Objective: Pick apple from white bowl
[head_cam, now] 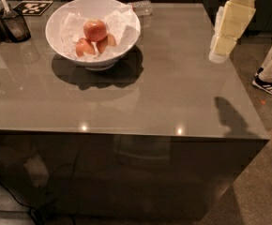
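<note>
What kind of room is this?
Probably a kitchen or office break room. A shiny grey counter holds a white bowl with an apple and other fruit, and a dark cup with a utensil stands at the back left. The robot's gripper hangs over the counter's right edge, far from the bowl.

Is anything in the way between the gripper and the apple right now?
Nothing visible. The gripper hangs above the right edge of the tabletop, and only that surface lies between it and the white bowl. The apple lies uncovered on top of two smaller fruits, with crumpled paper beside it.
</note>
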Controlling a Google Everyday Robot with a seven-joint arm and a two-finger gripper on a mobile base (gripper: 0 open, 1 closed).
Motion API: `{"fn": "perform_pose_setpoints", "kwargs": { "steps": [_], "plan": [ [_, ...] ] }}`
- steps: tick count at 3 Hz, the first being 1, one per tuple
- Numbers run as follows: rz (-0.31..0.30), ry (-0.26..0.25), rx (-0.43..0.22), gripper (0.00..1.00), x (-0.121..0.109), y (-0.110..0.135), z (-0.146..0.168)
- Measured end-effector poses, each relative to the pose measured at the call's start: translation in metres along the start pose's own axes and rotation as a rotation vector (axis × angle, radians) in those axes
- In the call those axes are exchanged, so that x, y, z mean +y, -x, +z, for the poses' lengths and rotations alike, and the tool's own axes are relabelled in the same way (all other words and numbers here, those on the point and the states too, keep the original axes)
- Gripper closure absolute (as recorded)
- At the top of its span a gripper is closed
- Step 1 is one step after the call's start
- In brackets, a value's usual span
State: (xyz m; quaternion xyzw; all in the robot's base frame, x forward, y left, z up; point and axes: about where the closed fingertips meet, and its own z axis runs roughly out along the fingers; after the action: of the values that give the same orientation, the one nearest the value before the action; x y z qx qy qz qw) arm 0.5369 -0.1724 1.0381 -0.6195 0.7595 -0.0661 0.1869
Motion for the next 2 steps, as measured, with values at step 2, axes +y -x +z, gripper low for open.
{"fn": "perform_pose_setpoints", "kwargs": {
  "steps": [2],
  "plan": [
    [-0.097,-0.033,-0.074,0.0,-0.053,0.069,0.012]
  ]
}}
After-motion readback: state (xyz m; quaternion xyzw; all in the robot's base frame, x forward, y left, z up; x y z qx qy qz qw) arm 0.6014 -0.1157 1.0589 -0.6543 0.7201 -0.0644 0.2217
